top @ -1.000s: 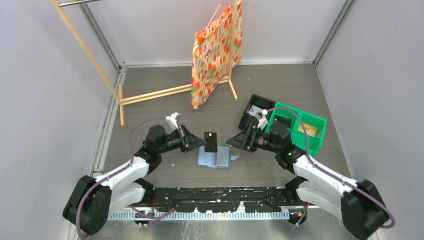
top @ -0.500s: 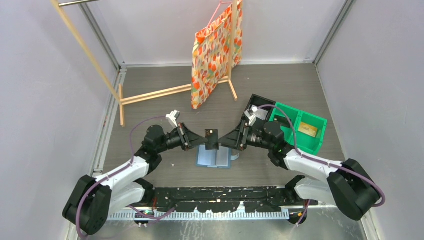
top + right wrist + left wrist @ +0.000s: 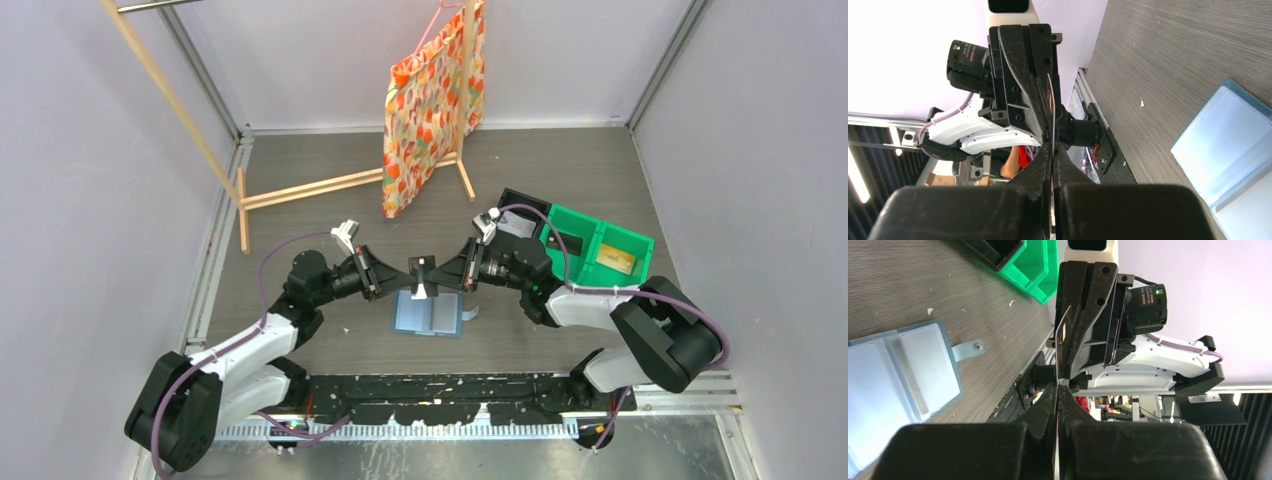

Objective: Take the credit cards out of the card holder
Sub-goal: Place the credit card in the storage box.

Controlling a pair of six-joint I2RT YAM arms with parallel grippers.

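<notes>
Your open teal fabric card holder (image 3: 428,314) lies flat on the grey wood-grain table (image 3: 560,160), front centre. Just above it, a dark thin plastic credit card (image 3: 423,267) sits between your left gripper (image 3: 408,278) and right gripper (image 3: 436,276), both pinching it. The black plastic bin (image 3: 525,199) and green plastic bin (image 3: 632,285) touch, right of the holder. The orange patterned bag (image 3: 430,110) hangs on the wooden rack (image 3: 310,188) behind.

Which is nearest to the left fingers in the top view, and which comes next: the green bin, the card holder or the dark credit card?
1. The dark credit card, gripped by the left fingers.
2. The card holder, lying open just beneath.
3. The green bin, far right.
</notes>
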